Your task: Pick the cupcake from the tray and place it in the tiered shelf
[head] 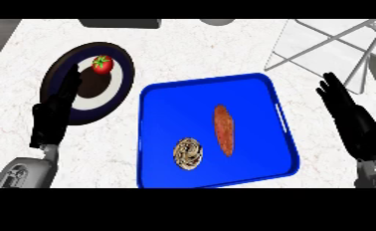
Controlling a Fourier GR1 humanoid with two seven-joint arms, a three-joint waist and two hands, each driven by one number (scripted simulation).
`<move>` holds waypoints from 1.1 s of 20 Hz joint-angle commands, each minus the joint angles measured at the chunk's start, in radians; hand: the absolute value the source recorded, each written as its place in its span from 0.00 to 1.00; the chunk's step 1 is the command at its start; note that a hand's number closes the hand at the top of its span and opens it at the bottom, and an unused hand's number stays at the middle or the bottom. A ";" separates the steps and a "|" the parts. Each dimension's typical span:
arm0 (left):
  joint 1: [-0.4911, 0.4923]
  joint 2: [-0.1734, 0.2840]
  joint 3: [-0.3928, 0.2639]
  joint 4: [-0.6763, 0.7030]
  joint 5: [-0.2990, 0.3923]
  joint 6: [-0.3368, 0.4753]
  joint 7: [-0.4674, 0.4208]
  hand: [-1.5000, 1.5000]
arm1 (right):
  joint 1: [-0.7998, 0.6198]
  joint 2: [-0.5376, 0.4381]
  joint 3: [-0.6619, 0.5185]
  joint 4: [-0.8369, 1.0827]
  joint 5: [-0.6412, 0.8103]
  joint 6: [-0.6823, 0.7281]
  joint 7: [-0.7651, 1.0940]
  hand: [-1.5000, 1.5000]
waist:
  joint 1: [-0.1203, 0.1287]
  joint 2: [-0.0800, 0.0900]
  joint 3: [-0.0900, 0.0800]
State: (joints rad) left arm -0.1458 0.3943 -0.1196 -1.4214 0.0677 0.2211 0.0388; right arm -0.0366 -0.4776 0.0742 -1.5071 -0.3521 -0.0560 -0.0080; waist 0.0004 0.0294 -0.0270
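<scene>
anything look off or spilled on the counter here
Nothing is spilled or damaged. The cupcake and a long brown sweet potato lie inside the blue tray, a tomato sits on the plate, and the tray sits slightly askew.

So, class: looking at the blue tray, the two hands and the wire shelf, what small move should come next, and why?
Probably the right hand should move left and down toward the round brown-swirled cupcake on the blue rectangular tray. Both it and the left hand are open and holding nothing, the cupcake lies untouched, and the white wire tiered shelf is on the right.
</scene>
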 commanded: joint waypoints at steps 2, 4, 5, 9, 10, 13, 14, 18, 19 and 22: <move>0.049 -0.021 0.038 0.047 0.077 -0.046 0.041 0.50 | 0.065 -0.006 -0.002 -0.142 0.119 -0.144 0.006 1.00 | -0.014 -0.033 0.025; 0.075 -0.069 0.047 0.108 0.122 -0.034 0.083 0.50 | 0.074 0.029 0.016 -0.246 0.209 -0.270 -0.015 1.00 | -0.036 -0.037 0.021; 0.136 -0.066 0.053 0.106 0.138 -0.047 0.072 0.50 | 0.087 0.019 -0.008 -0.270 0.249 -0.314 -0.046 1.00 | -0.030 -0.041 0.021; 0.132 -0.107 0.045 0.112 0.183 -0.058 0.144 0.50 | 0.289 0.019 0.030 -0.205 0.396 -0.477 0.174 1.00 | -0.053 -0.035 0.020; 0.126 -0.096 0.065 0.120 0.211 -0.078 0.164 0.50 | 0.353 0.087 0.080 -0.264 0.406 -0.508 0.144 1.00 | -0.050 -0.036 0.023; 0.104 -0.112 0.036 0.088 0.200 -0.085 0.198 0.50 | 0.433 0.161 0.222 -0.447 0.524 -0.580 0.146 0.00 | -0.024 -0.035 0.025; 0.120 -0.119 0.034 0.113 0.196 -0.113 0.153 0.50 | 0.454 0.139 0.218 -0.426 0.532 -0.548 0.110 0.00 | -0.014 -0.032 0.026; 0.109 -0.100 0.051 0.080 0.212 -0.115 0.217 0.50 | 0.510 0.078 0.330 -0.537 0.586 -0.459 0.130 0.00 | -0.008 -0.032 0.026; 0.100 -0.096 0.059 0.092 0.208 -0.111 0.211 0.50 | 0.561 0.052 0.361 -0.618 0.593 -0.438 0.161 0.00 | -0.014 -0.033 0.025; 0.124 -0.072 0.079 0.082 0.226 -0.140 0.224 0.50 | 0.530 0.017 0.412 -0.704 0.666 -0.396 0.324 0.00 | -0.001 -0.031 0.025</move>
State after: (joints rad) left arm -0.0606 0.3130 -0.0452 -1.3416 0.2800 0.1001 0.2272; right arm 0.4636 -0.4184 0.4116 -2.0771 0.2464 -0.4983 0.1910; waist -0.0107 -0.0058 0.0022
